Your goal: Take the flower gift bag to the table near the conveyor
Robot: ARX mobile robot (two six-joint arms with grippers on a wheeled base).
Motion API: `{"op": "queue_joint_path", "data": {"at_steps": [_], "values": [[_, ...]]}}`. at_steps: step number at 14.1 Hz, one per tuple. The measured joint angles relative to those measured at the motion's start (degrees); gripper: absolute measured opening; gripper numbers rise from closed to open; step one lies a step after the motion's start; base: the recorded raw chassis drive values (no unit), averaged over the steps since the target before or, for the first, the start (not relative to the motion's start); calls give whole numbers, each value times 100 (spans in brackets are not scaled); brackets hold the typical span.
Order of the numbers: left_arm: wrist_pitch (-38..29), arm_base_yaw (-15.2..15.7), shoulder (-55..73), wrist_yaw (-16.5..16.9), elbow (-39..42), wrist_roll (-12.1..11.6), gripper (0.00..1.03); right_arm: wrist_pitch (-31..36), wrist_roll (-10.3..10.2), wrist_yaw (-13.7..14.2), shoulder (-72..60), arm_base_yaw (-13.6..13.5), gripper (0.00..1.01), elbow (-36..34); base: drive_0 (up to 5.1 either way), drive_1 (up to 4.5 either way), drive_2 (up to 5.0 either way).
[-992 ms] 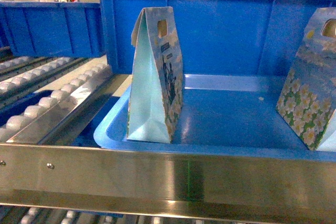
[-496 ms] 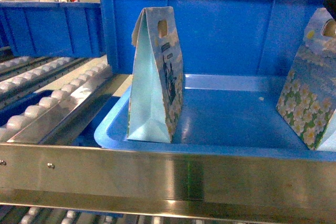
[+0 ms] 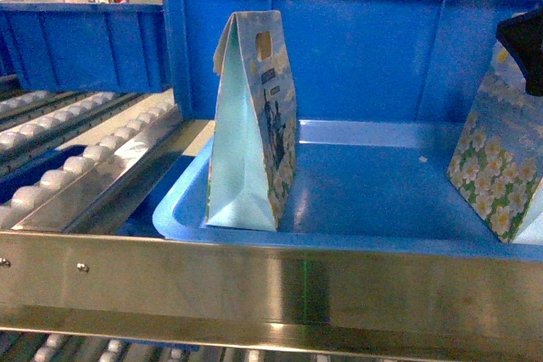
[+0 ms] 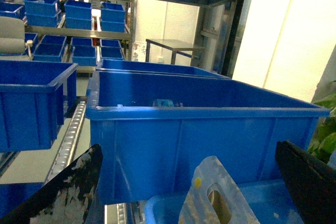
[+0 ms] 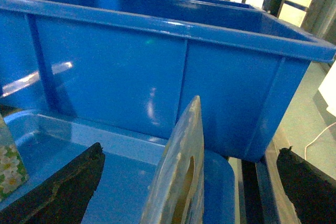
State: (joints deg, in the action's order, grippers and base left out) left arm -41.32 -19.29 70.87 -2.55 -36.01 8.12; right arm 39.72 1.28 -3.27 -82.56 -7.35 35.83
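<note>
The flower gift bag (image 3: 496,167), pale blue with white daisies, stands at the right end of a blue tray (image 3: 373,184). My right gripper (image 3: 528,44) shows as a black shape over the bag's handle top. In the right wrist view the gripper (image 5: 189,187) is open, and the bag's thin top edge (image 5: 178,182) rises between the two fingers without touching either. My left gripper (image 4: 186,187) is open too, and a bag top (image 4: 197,208) with a handle hole stands ahead between its fingers. The conveyor (image 3: 76,158) runs to the left. The table is out of view.
A second gift bag (image 3: 254,125) stands at the tray's left end. A tall blue bin (image 3: 356,48) rises right behind the tray. A steel rail (image 3: 254,281) crosses in front. More blue bins (image 4: 31,103) sit on racks to the left.
My right gripper has come in from the upper right edge of the head view and now covers the top of the daisy bag. Both bags have stayed put.
</note>
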Motion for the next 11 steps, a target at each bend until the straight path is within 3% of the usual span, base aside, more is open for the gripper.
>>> {"op": "queue_joint_path", "data": {"at_steps": [4,5,9,11], "values": [[0,0,0,2,0,0,98,-39,-37,-17,-74,68,98,0,0,0,0],[-2,0,0,2,0,0,98,-59,-61,-42,-74,68,90,0,0,0,0],[0,0,0,2,0,0,98,-96,-177,-103,-61,144,29,-42,0,0,0],[-2,0,0,2,0,0,98,-26,-210,-105,-11,144,5,-146,0,0,0]]}}
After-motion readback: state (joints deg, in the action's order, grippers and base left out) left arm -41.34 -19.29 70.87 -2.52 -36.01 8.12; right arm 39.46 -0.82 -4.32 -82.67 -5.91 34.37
